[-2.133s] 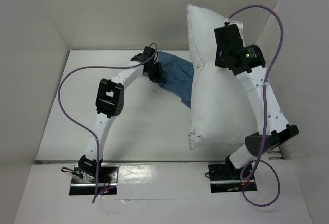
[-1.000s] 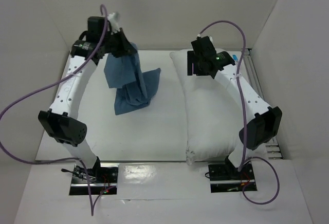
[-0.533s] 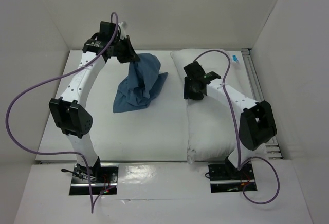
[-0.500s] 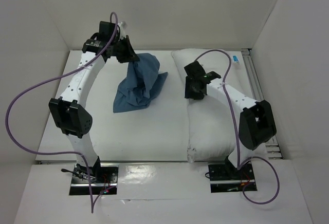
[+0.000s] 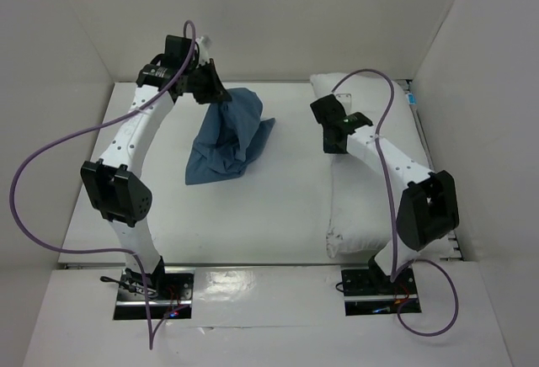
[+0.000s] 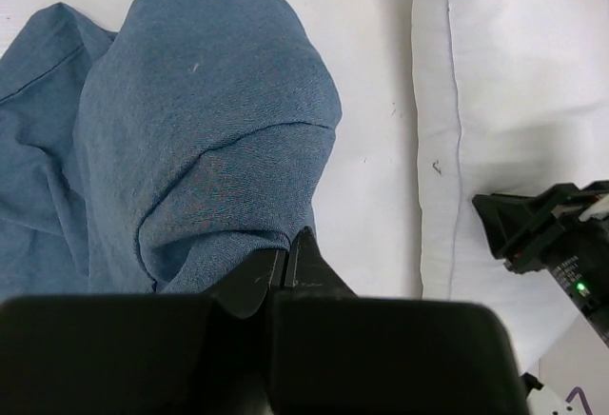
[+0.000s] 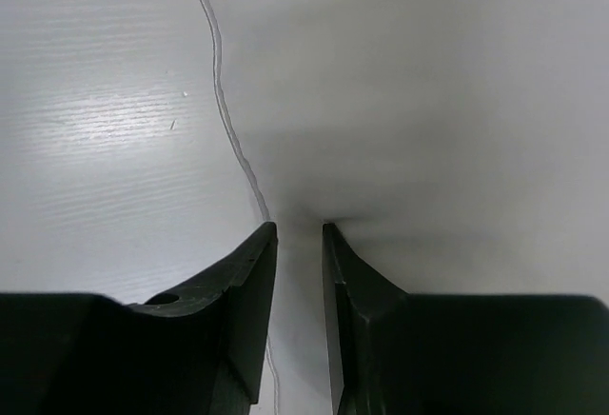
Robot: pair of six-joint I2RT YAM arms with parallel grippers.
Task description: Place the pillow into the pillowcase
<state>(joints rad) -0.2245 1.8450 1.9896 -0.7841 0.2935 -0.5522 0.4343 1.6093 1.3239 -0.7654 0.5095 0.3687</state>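
Note:
The white pillow (image 5: 370, 199) lies lengthwise on the right of the table. My right gripper (image 5: 331, 144) sits at its upper left edge, and the right wrist view shows the jaws (image 7: 298, 229) partly open at the pillow (image 7: 428, 82) fabric beside the seam. The blue pillowcase (image 5: 223, 140) hangs crumpled at the back left, its lower end resting on the table. My left gripper (image 5: 219, 95) holds its top, lifted. In the left wrist view the fingertips (image 6: 288, 255) are pressed together on the blue pillowcase (image 6: 209, 120), with the pillow (image 6: 504, 72) to the right.
White walls close in the table (image 5: 253, 215) at the back and on both sides. Purple cables (image 5: 50, 152) loop off both arms. A small blue-marked tag (image 5: 411, 98) sits at the back right corner by the wall rail.
The right jaws have partly opened at the pillow's edge, and pillow and gripper have shifted to the right. The left gripper still holds the pillowcase, lowered from a second ago.

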